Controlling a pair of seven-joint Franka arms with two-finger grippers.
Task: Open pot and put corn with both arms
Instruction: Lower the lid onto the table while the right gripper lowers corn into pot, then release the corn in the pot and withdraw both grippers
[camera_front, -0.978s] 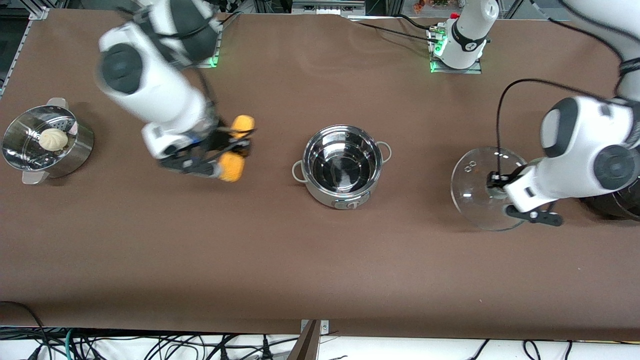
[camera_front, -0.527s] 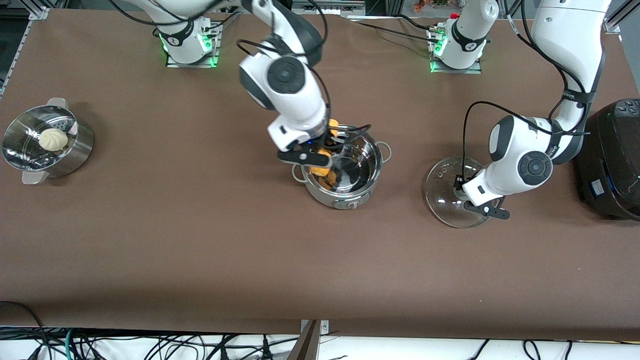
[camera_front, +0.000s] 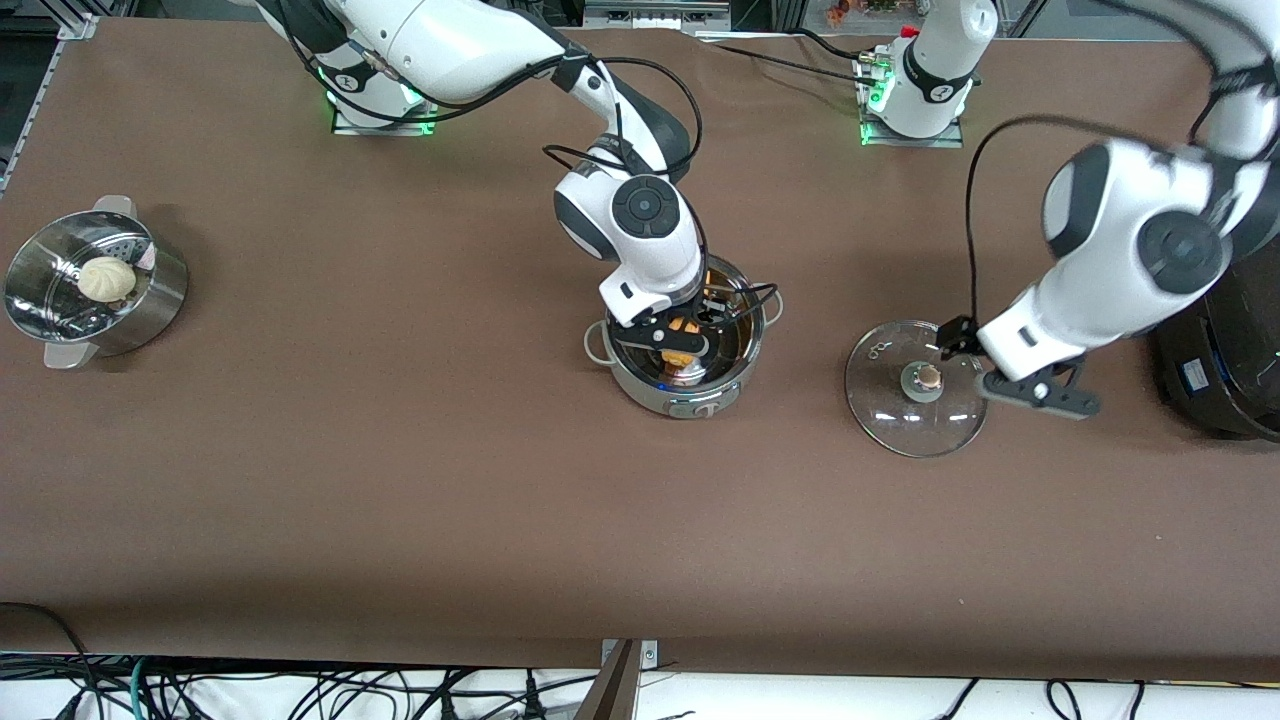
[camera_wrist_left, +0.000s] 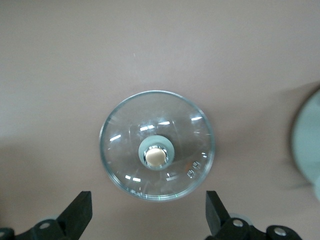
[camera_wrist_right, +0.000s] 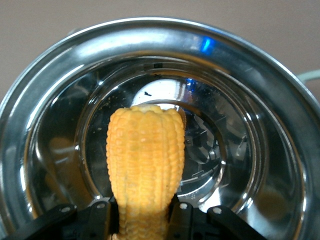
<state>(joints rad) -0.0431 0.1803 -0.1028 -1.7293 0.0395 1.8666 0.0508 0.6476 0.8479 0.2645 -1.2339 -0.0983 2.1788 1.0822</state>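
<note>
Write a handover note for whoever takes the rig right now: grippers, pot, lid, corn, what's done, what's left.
Right gripper: shut on the corn, held inside the open pot.
Left gripper: open, over the glass lid, not touching it.
Lid lies flat on the table, beside the pot toward the left arm's end.
Done: pot opened, corn brought in.
Left: release the corn, withdraw the right arm.

Corn base hidden in right gripper.

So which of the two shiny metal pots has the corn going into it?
The pot mid-table, under the right gripper, which holds the corn inside it. The other metal pot, at the right arm's end, holds a white bun.
</note>
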